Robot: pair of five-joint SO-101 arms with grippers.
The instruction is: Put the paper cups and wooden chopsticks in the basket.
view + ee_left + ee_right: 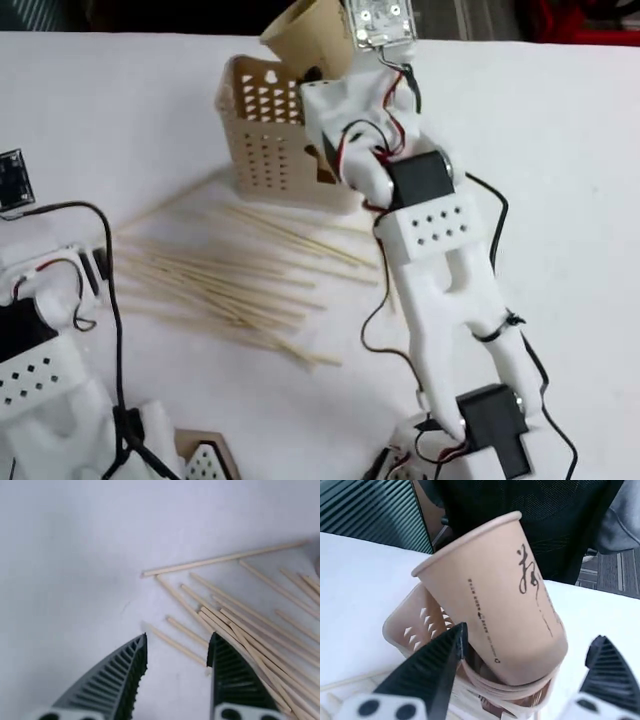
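Cup step looks about done. Paper cup [510,605] sits tilted in the basket [262,150], upper middle of the high view, apparently nested into a second cup [515,700]. Right pincer [531,634] is spread wide either side of it, gripping nothing. Left pincer [177,640] is part open and empty, low over the ends of the wooden chopsticks [230,280] scattered centre-left on the surface [560,150]. Next, probably: right lifts clear, left pinches a stick flat off the surface.
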